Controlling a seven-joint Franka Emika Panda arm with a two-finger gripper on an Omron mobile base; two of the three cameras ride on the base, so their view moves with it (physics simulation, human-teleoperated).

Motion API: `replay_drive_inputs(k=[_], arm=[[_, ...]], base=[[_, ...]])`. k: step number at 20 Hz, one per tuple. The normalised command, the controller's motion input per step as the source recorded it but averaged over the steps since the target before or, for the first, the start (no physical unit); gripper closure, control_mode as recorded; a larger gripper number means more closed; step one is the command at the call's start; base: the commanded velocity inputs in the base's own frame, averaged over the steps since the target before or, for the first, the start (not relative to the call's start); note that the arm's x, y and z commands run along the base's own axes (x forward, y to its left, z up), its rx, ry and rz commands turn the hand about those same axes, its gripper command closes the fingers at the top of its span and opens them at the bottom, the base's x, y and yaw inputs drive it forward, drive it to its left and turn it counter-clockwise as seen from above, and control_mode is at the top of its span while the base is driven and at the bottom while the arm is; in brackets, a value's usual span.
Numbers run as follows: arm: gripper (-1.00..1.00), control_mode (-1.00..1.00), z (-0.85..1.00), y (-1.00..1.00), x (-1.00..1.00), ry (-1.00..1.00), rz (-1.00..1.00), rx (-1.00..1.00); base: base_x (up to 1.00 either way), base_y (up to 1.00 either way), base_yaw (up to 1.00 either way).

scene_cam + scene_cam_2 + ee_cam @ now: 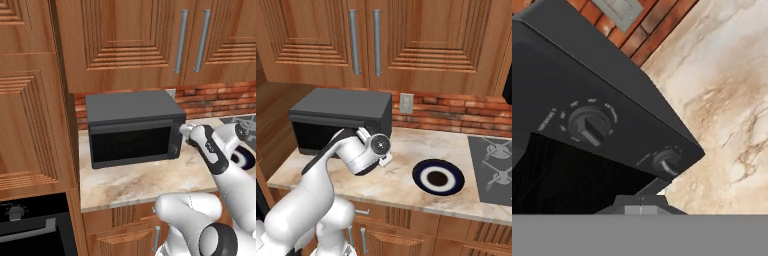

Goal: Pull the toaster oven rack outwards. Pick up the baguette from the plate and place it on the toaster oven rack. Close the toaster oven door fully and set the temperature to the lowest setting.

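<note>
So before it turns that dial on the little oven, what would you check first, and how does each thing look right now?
1. Toaster oven door fully closed: ok, it sits flush with the front in the left base view.
2. Baguette off the plate: ok, the plate is bare; whether the loaf lies on the rack, cannot tell, the window is dark.
3. Gripper shut and holding nothing: ok.
4. Gripper at the control strip: ok, the hand view looks straight at two knobs, a larger one and a smaller one.
5. Which knob sets temperature: cannot tell, the markings are too blurred.
6. Gripper touching a knob: cannot tell.
</note>
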Motion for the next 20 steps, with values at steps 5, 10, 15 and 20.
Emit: replay_drive_inputs(k=[5,10,15,20], arm=[[1.0,-1.0,0.0,0.17,0.14,-0.1,0.05,0.0],[1.0,-1.0,0.0,0.04,0.15,-0.1,0.04,0.0],[1.0,-1.0,0.0,0.01,0.18,-0.02,0.03,0.0],[1.0,-1.0,0.06,0.0,0.1,0.0,0.01,-0.01]], base=[[0.0,0.0,0.0],[0.0,0.0,0.0],[0.0,0.0,0.0],[0.0,0.0,0.0]])
